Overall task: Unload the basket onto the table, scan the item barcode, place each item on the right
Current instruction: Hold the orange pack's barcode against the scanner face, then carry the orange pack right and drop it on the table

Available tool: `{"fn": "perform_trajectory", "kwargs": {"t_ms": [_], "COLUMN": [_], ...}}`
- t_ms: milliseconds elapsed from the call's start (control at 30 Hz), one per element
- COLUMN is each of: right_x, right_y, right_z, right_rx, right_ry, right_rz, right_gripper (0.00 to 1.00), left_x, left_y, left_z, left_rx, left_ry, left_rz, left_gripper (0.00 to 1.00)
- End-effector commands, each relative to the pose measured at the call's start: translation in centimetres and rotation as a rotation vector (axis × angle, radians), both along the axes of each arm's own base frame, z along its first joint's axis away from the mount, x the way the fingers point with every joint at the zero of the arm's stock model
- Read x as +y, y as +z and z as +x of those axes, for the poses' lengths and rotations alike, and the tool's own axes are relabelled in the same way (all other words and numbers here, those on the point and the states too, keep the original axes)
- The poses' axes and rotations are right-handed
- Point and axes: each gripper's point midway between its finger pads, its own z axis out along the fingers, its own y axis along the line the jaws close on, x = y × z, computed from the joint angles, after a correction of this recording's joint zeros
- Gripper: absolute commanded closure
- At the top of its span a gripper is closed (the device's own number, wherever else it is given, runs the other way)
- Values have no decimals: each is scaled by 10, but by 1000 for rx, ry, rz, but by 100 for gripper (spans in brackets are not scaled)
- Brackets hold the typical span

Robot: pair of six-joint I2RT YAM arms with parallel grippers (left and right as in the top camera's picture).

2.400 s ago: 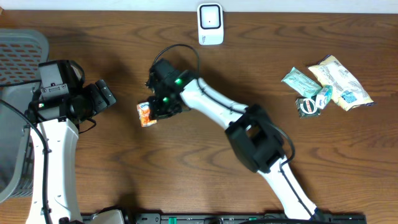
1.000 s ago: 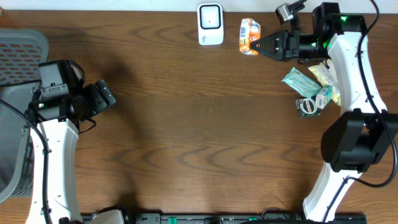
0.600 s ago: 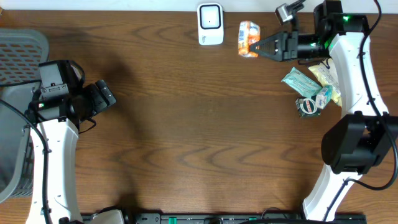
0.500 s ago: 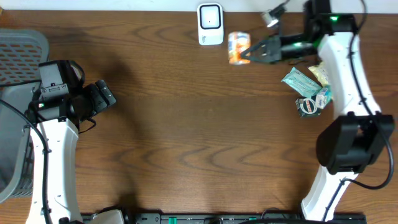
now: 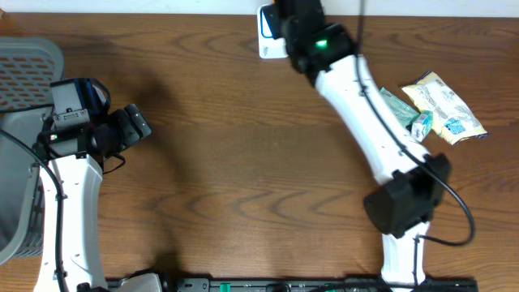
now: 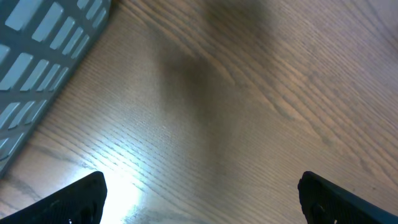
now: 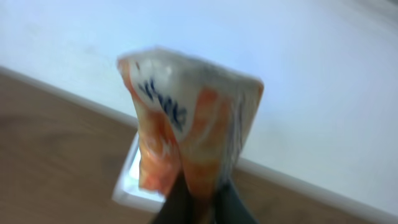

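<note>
Before the scanner [image 5: 265,40], packet [image 7: 186,124] clamped in right fingers [image 7: 233,208]; left fingers [image 6: 74,199] wide by basket [image 6: 43,56].

packet [image 7: 186,127]: orange-white, blue lettering | table [image 5: 243,162]: brown woodgrain | basket [image 5: 31,58]: grey

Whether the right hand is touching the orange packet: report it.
Touching. The right wrist view shows the right hand shut on the bottom edge of the packet.

Grey basket [image 5: 32,61] left; packets [image 5: 444,107], perhaps snacks, right.
</note>
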Motion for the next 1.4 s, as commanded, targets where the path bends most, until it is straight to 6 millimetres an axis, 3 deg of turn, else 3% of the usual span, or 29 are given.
{"fn": "perform_trajectory", "kwargs": {"t_ms": [0, 233, 333, 633, 867, 900, 1033, 1133, 1167, 1200, 1267, 1367], "right_x": [-15, -9, -9, -13, -13, -13, -16, -11, -7, -6, -5, -33], "right_y": [-51, -137, -154, -163, -157, -150, -89, -48, -20, -13, 21, 52], "right_z": [22, 51, 55, 55, 56, 55, 44, 22, 0, -6, -44, -89], "right_rx": [8, 60, 64, 91, 78, 70, 0, 13, 36, 48, 115, 221], "right_ry": [-87, -45, -58, -45, -51, -56, -111, -39, 26, 51, 153, 116], "right_rz": [-421, -803, -809, -819, -810, -801, -590, -434, -294, -250, -35, 229], "right_gripper": [99, 99, 99, 99, 99, 99, 99, 99, 99, 99, 99, 99], "left_x": [4, 4, 4, 4, 4, 4, 4, 4, 4, 4, 4, 4], "left_y": [9, 9, 9, 9, 9, 9, 9, 9, 9, 9, 9, 9], "left_z": [3, 3, 3, 3, 3, 3, 3, 3, 3, 3, 3, 3], "left_rx": [-21, -21, -21, -21, -21, -21, -21, -21, -21, -21, -21, -21], "left_ry": [-6, -6, -6, -6, -6, -6, -6, -6, -6, -6, -6, -6], "left_rz": [22, 22, 22, 22, 22, 22, 22, 22, 22, 22, 22, 22], "left_gripper": [2, 2, 2, 2, 2, 2, 2, 2, 2, 2, 2, 2]}}
